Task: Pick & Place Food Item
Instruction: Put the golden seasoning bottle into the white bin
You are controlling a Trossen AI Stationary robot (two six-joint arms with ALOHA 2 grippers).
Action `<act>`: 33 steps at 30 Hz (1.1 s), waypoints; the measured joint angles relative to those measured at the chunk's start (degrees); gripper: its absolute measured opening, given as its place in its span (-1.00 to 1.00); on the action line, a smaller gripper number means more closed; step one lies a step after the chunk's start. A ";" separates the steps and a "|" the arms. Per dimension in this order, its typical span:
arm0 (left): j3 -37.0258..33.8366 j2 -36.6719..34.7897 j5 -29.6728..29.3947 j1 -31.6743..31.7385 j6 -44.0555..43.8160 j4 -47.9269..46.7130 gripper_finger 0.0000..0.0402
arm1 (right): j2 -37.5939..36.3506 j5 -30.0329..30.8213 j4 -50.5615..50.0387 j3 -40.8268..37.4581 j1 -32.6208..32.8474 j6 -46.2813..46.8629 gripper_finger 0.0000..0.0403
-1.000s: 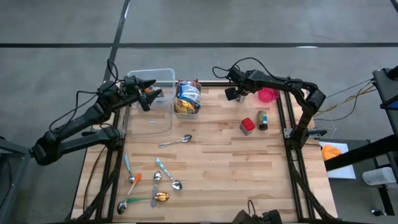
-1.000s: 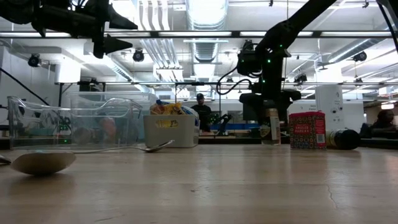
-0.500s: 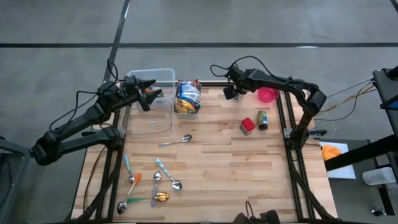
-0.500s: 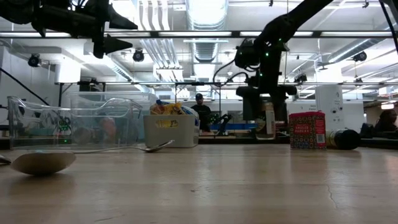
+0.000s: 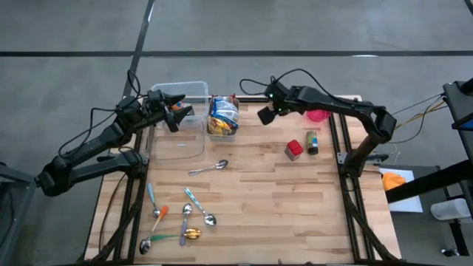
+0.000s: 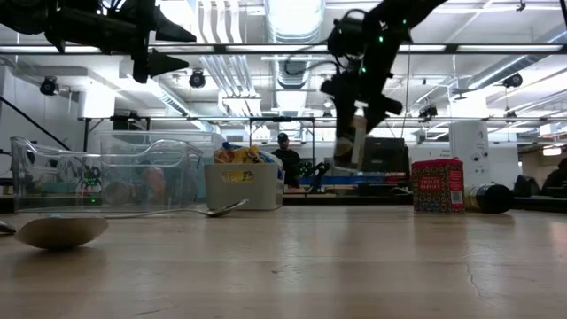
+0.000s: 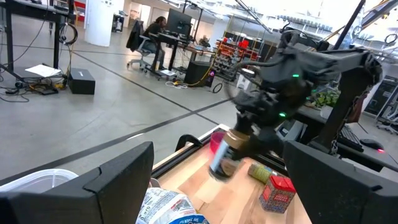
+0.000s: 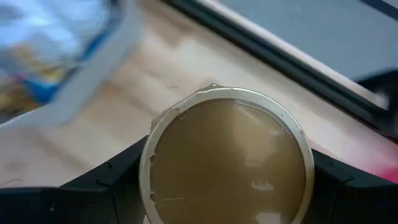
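Observation:
My right gripper (image 5: pixel 264 115) is shut on a small jar (image 6: pixel 347 146) with a tan, gold-rimmed lid (image 8: pixel 227 158). It holds the jar in the air over the table's far edge, just right of a white bin (image 5: pixel 222 118) of snack bags. The left wrist view shows the jar (image 7: pixel 222 155) blurred and tilted under the dark arm. My left gripper (image 5: pixel 181 111) stands open and level above a clear plastic container (image 5: pixel 181 125) at the far left, with nothing between its fingers. My right gripper pinches the jar between its two fingers, one on each side just under the lid's rim (image 8: pixel 149 168). The fingers (image 8: pixel 115 183) come from above, slanting down. The jar hangs tilted below them, clear of the table.
A red can (image 5: pixel 294 149) and a dark bottle (image 5: pixel 312 142) lie near the right edge, with a pink bowl (image 5: pixel 318 113) beyond them. One spoon (image 5: pixel 208 168) lies mid-table, and several spoons (image 5: pixel 181 218) lie at the near left. People sit in the room beyond the table.
My right gripper has risen with the jar and swung toward the table's left, away from the pink bowl and toward the white bin. It has turned as it went, so the jar now hangs tilted and higher above the table.

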 joint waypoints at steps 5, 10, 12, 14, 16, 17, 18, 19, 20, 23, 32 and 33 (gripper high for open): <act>-0.01 0.00 0.00 -0.01 0.01 0.00 0.80 | -0.57 -2.98 2.68 1.16 5.73 -3.80 0.38; 0.00 0.00 0.00 -0.01 0.02 -0.03 0.80 | -0.67 -2.82 6.93 3.24 11.02 -8.67 0.38; 0.00 -0.02 0.00 -0.01 0.86 -0.68 0.80 | -0.67 -2.79 9.92 3.93 12.95 -11.08 0.38; 0.00 0.00 0.04 0.01 2.88 -1.99 0.80 | -0.67 -2.42 13.74 4.51 14.73 -13.51 0.38; 0.00 -0.02 0.78 0.00 5.50 -3.46 0.80 | -0.67 -2.37 17.89 4.57 16.23 -15.78 0.38; 0.00 -0.02 1.37 -0.01 7.01 -4.10 0.80 | -0.67 -2.36 19.66 4.57 16.96 -16.90 0.38; 0.00 -0.02 2.21 0.01 8.58 -4.80 0.80 | -0.67 -2.36 21.02 4.57 17.63 -17.91 0.38; -0.01 0.00 3.34 0.01 10.19 -5.38 0.80 | -0.67 -2.37 21.96 4.57 18.10 -18.85 0.38; -0.01 0.00 4.82 0.01 11.82 -5.79 0.80 | -0.67 -2.38 22.62 4.57 18.48 -19.78 0.38; 0.00 0.02 12.38 -0.01 16.46 -5.97 0.80 | -0.67 -2.38 24.15 4.47 19.09 -21.27 0.38; 0.00 5.37 21.40 -1.23 35.08 -5.83 0.80 | -0.58 -10.50 28.56 3.28 19.19 -25.21 0.38; 0.00 6.59 21.44 -1.56 36.52 -5.44 0.80 | -0.58 -11.04 28.70 3.28 19.21 -25.50 0.38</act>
